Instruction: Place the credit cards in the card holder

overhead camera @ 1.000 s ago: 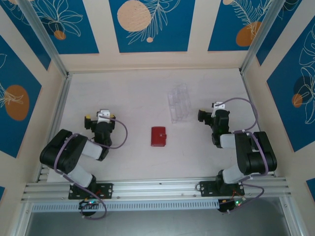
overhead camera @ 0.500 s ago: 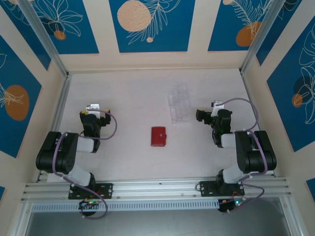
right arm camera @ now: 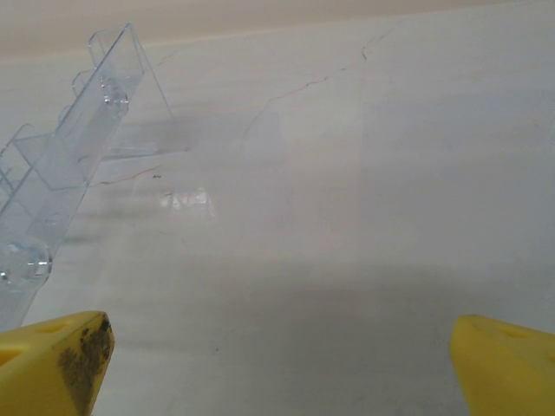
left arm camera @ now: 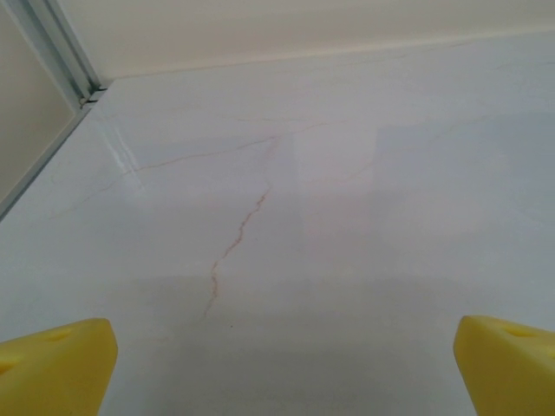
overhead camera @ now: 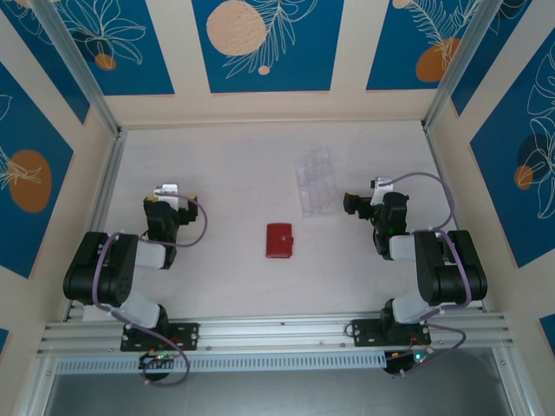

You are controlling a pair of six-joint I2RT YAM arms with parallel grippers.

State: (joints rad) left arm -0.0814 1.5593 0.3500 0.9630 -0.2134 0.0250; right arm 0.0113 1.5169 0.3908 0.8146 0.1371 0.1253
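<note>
The card holder (overhead camera: 279, 240) lay closed and flat on the worktop (overhead camera: 225, 165), between the two arms. The left fingers (left arm camera: 52, 368) stood wide and empty, well to its left. The right fingers (right arm camera: 507, 368) stood equally wide and empty to its right, near the clear tray (overhead camera: 316, 182) behind it. The holder looked light, soft and likely to slide, so it probably wanted pinning near the spine while its snap-tab edge was lifted. No cards lay in the tray.

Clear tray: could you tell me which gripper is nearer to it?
Right. The right gripper sits just right of the clear tray; the left gripper is far left.
</note>
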